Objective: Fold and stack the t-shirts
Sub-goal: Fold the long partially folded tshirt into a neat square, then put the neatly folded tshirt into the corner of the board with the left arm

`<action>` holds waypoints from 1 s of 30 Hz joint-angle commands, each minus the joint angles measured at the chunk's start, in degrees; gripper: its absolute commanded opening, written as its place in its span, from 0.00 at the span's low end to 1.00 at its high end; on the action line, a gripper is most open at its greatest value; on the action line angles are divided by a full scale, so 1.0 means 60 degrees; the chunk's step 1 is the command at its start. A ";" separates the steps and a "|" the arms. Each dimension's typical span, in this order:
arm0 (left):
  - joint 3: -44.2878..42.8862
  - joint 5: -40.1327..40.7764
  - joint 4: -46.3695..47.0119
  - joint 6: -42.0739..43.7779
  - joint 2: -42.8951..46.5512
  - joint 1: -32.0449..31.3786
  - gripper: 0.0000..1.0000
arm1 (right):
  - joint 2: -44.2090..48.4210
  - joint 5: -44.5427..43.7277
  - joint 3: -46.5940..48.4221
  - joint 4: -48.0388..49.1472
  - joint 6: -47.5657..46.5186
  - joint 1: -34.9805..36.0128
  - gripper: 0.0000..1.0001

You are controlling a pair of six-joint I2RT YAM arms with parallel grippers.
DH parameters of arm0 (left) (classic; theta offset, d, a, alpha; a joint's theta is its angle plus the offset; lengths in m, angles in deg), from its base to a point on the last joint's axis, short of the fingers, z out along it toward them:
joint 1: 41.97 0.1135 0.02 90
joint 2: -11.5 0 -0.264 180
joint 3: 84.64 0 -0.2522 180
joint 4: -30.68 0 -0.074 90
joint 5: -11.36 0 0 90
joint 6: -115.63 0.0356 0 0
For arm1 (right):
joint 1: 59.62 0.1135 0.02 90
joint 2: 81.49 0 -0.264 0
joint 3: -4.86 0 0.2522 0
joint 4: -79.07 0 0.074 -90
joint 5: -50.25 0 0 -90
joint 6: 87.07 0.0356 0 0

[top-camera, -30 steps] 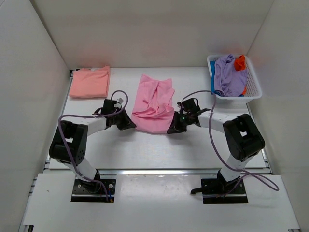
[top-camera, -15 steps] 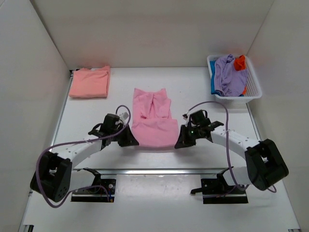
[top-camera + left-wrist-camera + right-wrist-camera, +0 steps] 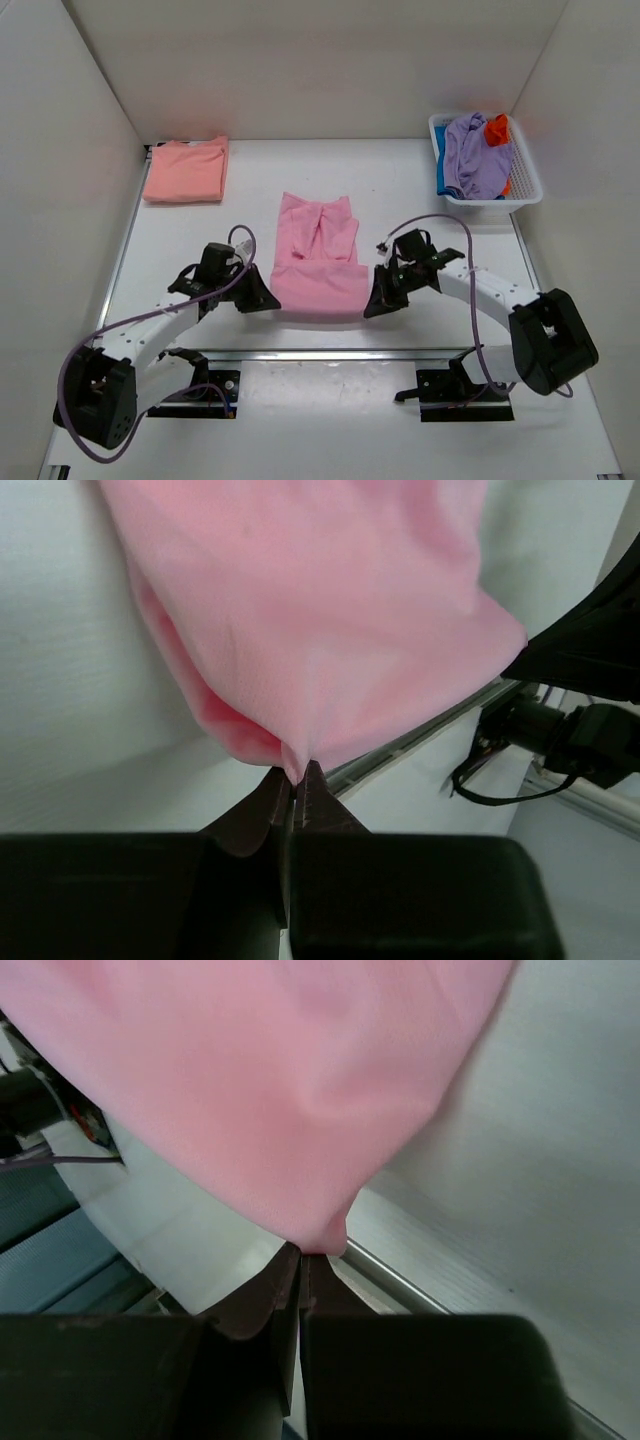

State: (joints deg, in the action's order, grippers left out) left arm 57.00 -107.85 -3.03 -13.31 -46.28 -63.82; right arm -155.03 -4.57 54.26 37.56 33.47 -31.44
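Note:
A light pink t-shirt (image 3: 318,255) lies lengthwise in the middle of the table, its near end at the front edge. My left gripper (image 3: 268,298) is shut on the shirt's near left corner (image 3: 300,770). My right gripper (image 3: 373,304) is shut on its near right corner (image 3: 325,1245). Both hold the near hem a little above the table. A folded salmon-peach t-shirt (image 3: 187,169) lies at the far left. Lavender (image 3: 470,150), orange (image 3: 496,129) and blue (image 3: 441,175) shirts sit bunched in the basket.
The white slatted basket (image 3: 528,175) stands at the far right against the wall. White walls close in the table on the left, back and right. The metal rail of the table's front edge (image 3: 330,352) runs just below both grippers.
Both grippers have drawn the pink shirt's near hem toward the front edge of the table, and the shirt has slid toward me and stretched out flatter.

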 commanded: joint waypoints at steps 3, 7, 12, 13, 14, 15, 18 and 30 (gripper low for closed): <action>-0.2778 -0.0784 -0.0162 0.0745 -0.1673 0.0899 0.00 | -0.1611 0.0348 0.3631 -0.1043 -0.1543 -0.0931 0.00; -0.5300 -0.0830 -0.0016 0.1274 -0.3915 0.1618 0.00 | -0.3879 0.0100 0.6536 -0.1877 -0.2438 -0.1722 0.00; -1.0070 -0.0462 -0.0264 0.1510 -0.8144 0.2234 0.24 | -0.6768 -0.0689 1.0955 -0.2537 -0.2777 -0.2324 0.09; -1.0979 -0.0840 -0.0207 0.1422 -0.9067 0.2351 0.41 | -0.7396 -0.0794 1.1777 -0.2669 -0.2820 -0.2368 0.34; -1.1321 -0.0931 -0.0177 0.1349 -0.9497 0.2366 0.61 | -0.7895 -0.1085 1.2075 -0.2917 -0.2878 -0.2368 0.44; -1.2021 -0.1121 -0.0264 0.1290 -1.0241 0.2410 0.99 | -0.8088 -0.1436 1.2542 -0.3035 -0.2879 -0.2368 0.48; -1.2846 -0.1635 -0.0148 0.1231 -1.1445 0.2484 0.98 | -0.8238 -0.2081 1.2739 -0.2877 -0.2922 -0.2368 0.57; -1.0708 0.0472 -0.0101 0.2973 -1.0570 0.2718 0.99 | -0.5032 -0.1747 0.8359 -0.1045 -0.2761 -0.2690 0.55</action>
State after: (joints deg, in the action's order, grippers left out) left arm -5.56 -110.02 -0.52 -1.09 -111.65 -47.71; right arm -192.03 -15.41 107.57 27.55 17.47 -46.91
